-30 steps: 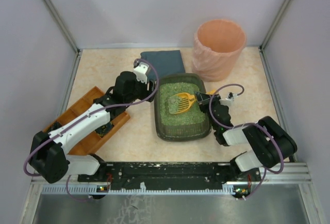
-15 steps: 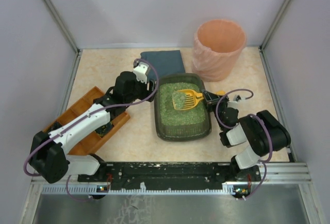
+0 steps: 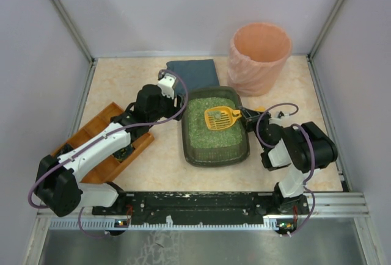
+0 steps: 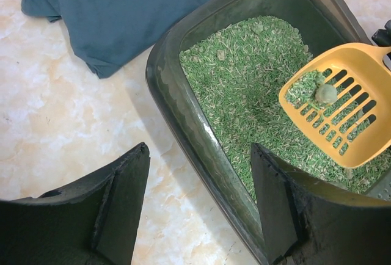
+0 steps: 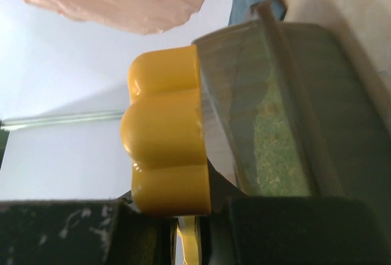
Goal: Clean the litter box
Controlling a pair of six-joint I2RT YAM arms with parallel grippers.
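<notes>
The litter box [image 3: 244,149], a dark grey-green tray of green litter, sits mid-table. A yellow slotted scoop [image 3: 222,118] hovers over its far right part, holding some litter and a round clump [image 4: 325,93]. My right gripper [image 3: 249,117] is shut on the scoop's handle [image 5: 165,137] just outside the box's right rim. My left gripper [image 3: 179,103] is open at the box's far left corner. In the left wrist view it [image 4: 198,149] straddles the rim [image 4: 165,76], one finger outside over the table and one over the litter.
A folded dark blue cloth [image 3: 192,72] lies just behind the box. A tall peach bin [image 3: 259,57] stands at the back right. An orange-brown wooden tray [image 3: 104,140] lies at the left under my left arm. Walls close in on both sides.
The scoop has levelled and shifted right with litter in it. My right arm has turned a little at the wrist. The left jaws have widened slightly.
</notes>
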